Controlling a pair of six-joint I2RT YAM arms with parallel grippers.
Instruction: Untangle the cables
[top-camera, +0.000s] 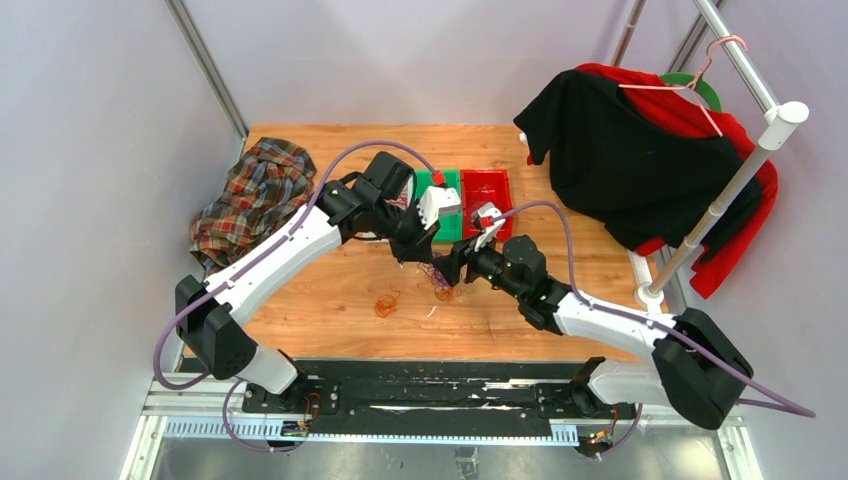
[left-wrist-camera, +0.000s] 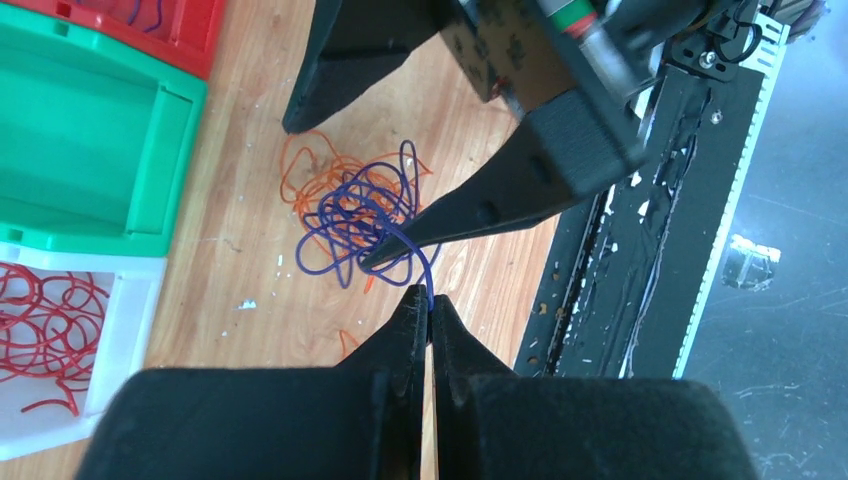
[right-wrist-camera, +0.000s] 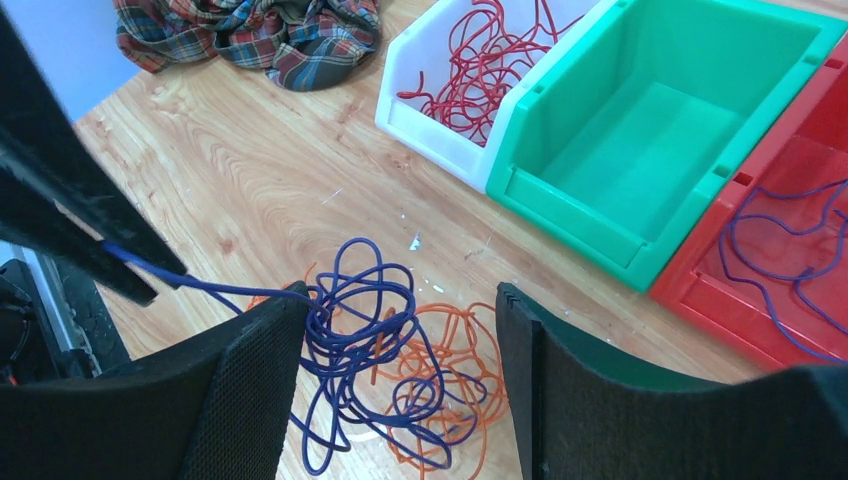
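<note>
Two cables lie snarled together on the wooden table (top-camera: 330, 290), near its middle in the top view: a purple cable (right-wrist-camera: 350, 340) and an orange cable (right-wrist-camera: 452, 330). Both are thin, glossy and springy. The purple one is heaped in loose overlapping loops on top, while the orange one spreads flatter beneath it and out toward three o'clock in the right wrist view.

One purple strand leaves the heap toward nine o'clock and rises to the left gripper (left-wrist-camera: 430, 305). Its fingers are pressed together, pinching that strand at their very tips.

The right gripper (right-wrist-camera: 400, 298) hangs over the heap with its fingers spread wide, one on each side of the loops; the nine o'clock finger (right-wrist-camera: 250, 380) touches the purple loops, and nothing is gripped.

A small separate orange coil (top-camera: 385, 303) lies at about eight o'clock from the tangle in the top view.

Three bins stand in a row at twelve to two o'clock of the tangle in the right wrist view:
- a white bin (right-wrist-camera: 430, 130) holding red cables (right-wrist-camera: 480, 60)
- a green bin (right-wrist-camera: 570, 215)
- a red bin (right-wrist-camera: 720, 300) holding purple strands (right-wrist-camera: 780, 240)
</note>
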